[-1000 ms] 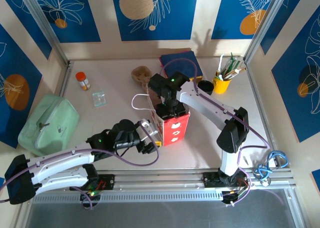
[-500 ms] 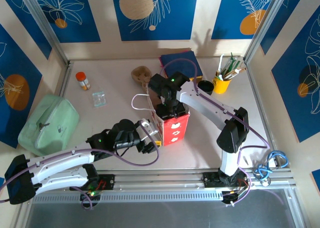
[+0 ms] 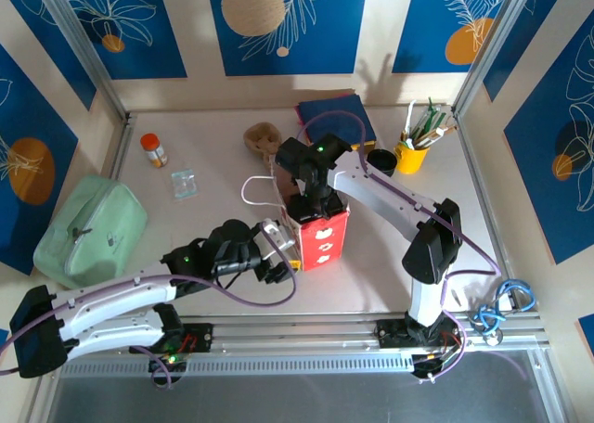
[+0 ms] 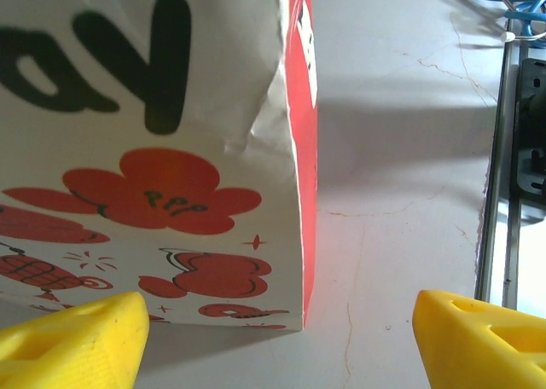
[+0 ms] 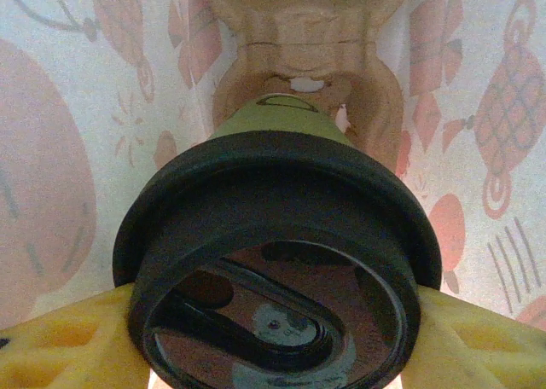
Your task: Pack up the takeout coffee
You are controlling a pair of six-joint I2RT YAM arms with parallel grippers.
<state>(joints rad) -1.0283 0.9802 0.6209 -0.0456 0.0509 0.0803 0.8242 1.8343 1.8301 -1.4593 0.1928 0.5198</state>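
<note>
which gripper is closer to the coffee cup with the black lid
Right. The right gripper is clamped on the coffee cup inside the paper bag; the left gripper sits open outside the bag, at its bottom corner.

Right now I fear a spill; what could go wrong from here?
The right gripper grips the lidded green cup at its black lid; the lid could pop off. The cup may miss the cardboard carrier socket beyond and tip. The left gripper stands open, so the paper bag is unbraced.

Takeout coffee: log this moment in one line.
right gripper: shut on takeout coffee | place: inside paper bag, over cardboard carrier | left gripper: open at bag base
</note>
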